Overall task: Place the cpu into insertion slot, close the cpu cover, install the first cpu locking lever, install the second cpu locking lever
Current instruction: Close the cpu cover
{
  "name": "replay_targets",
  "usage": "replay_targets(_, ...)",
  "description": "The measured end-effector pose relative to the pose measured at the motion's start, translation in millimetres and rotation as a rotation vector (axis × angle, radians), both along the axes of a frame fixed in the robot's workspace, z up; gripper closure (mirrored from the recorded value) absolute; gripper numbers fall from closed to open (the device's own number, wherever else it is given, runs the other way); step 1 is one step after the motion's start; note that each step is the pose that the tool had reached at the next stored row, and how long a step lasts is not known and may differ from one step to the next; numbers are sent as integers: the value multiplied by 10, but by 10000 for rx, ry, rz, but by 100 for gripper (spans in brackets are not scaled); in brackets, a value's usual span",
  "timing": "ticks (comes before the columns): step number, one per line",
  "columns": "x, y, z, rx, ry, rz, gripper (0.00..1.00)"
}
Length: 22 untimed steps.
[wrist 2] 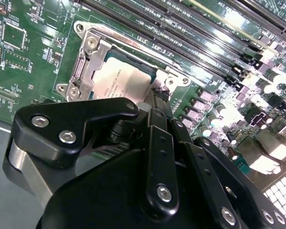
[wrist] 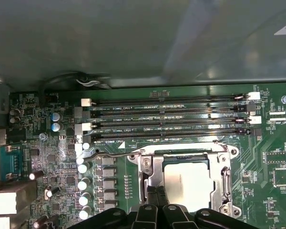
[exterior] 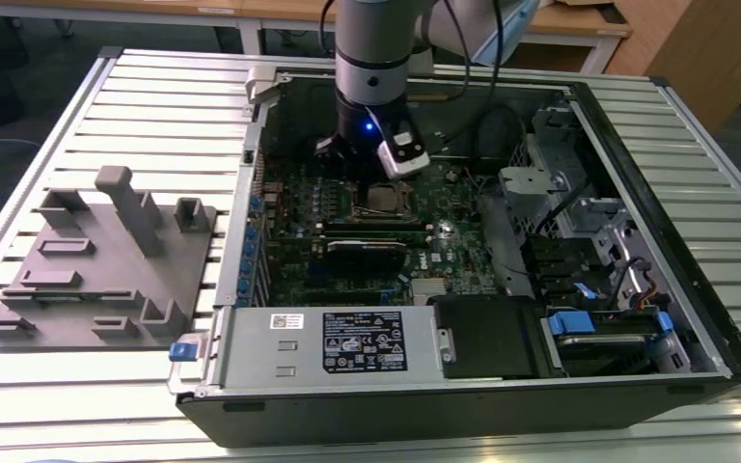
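First wrist view, cpu [wrist: 188, 183] under lowered cpu cover [wrist: 226, 177], gripper [wrist: 156, 191] pinched together, hiding the cover's edge, memory slots [wrist: 171, 117] beyond the cover.

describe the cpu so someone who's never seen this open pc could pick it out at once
Inside the open black computer case, find the green motherboard. Beside its four long black memory slots sits a square brownish-silver metal cpu cover. The cpu is the flat, dull grey-silver square showing through that cover's window, the one plain pale plate among dark chips.
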<state>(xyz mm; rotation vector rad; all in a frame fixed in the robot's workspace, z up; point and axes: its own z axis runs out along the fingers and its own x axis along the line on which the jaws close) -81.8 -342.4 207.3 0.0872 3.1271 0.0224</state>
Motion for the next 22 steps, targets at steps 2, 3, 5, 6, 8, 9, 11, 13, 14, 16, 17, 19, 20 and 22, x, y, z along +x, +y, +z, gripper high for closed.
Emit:
replay_targets(2,-4,0,-8,-1,1,-1,89)
replay_targets(3,-9,-1,-9,-2,1,0,89)
replay_targets(5,-25,0,-11,-1,1,0,89)
replay_targets(6,-33,0,-12,-1,1,0,89)
replay_targets(8,-40,0,-16,0,0,1,89)
replay_targets(9,-40,0,-20,0,0,2,89)
replay_targets(11,-41,4,-30,-1,1,0,89)
replay_targets(13,-41,13,-34,-1,1,0,89)
replay_targets(14,-41,17,-35,-1,1,0,89)
replay_targets(16,-40,29,-38,0,1,1,89)
replay_targets(17,-41,34,-38,-2,2,1,89)
replay_targets(19,-40,41,-40,0,1,1,89)
replay_targets(20,-40,42,-43,0,0,1,89)
replay_targets(22,-40,43,-53,-1,1,1,89)
